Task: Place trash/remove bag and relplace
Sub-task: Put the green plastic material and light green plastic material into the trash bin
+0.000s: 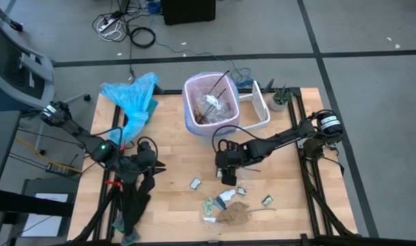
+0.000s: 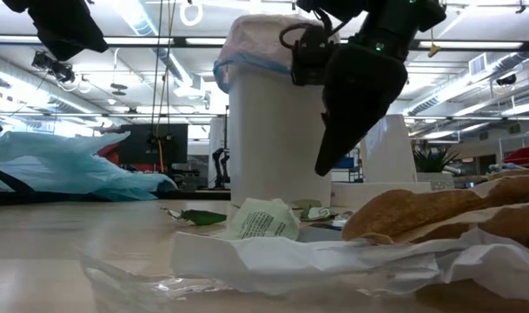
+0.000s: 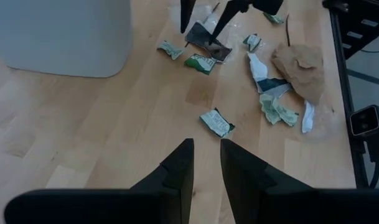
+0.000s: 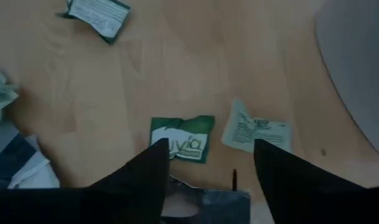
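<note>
A white bin (image 1: pixel 194 126) (image 2: pixel 273 130) stands at the table's far middle, lined with the pale pink-lavender bag (image 1: pixel 191 89) (image 2: pixel 255 39). Scraps and thin black utensils (image 1: pixel 218 89) lie inside it. More trash lies on the near table: a green wrapper (image 4: pixel 180 146), a white printed wrapper (image 4: pixel 257 130), dark film (image 3: pixel 209 42), another wrapper (image 3: pixel 217 121) and brown paper (image 1: pixel 235 213) (image 3: pixel 301 65). My right gripper (image 1: pixel 228 179) (image 4: pixel 209 146) is open. It points down above the green wrapper and film, clear of the table. My left gripper (image 1: pixel 156 166) (image 3: pixel 206 146) hovers over the table's left, narrowly open.
A light-blue plastic bag (image 1: pixel 132 99) lies at the far left corner. A white tray (image 1: pixel 259 106) and a small plant (image 1: pixel 281 99) sit right of the bin. Dark items (image 1: pixel 136 198) lie under the left arm. Bare wood (image 1: pixel 173 147) lies between the grippers.
</note>
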Controlling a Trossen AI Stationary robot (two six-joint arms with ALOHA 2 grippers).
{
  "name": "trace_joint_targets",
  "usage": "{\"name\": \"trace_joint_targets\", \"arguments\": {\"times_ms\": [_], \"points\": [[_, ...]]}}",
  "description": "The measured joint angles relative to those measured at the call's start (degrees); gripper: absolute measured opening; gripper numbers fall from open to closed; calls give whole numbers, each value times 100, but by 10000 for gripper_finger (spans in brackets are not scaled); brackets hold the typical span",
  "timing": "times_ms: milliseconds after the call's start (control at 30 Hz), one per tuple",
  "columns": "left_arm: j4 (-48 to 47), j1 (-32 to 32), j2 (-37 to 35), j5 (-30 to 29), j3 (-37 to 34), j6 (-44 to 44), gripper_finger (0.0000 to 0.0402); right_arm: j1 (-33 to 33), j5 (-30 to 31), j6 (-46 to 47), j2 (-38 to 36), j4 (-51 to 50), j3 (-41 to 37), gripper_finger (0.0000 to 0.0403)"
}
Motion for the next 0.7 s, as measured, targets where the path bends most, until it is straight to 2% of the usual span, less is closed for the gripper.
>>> {"name": "trace_joint_targets", "arguments": {"times_ms": [367,567,700], "points": [[-8,0,301,-7,0,-10,87,-35,-4,-1286,305,474,-162,349],[13,2,496,-13,2,-158,87,-86,-13,-992,650,632,-185,383],[63,2,605,-11,2,-180,87,-142,-53,-772,946,783,-150,388]]}}
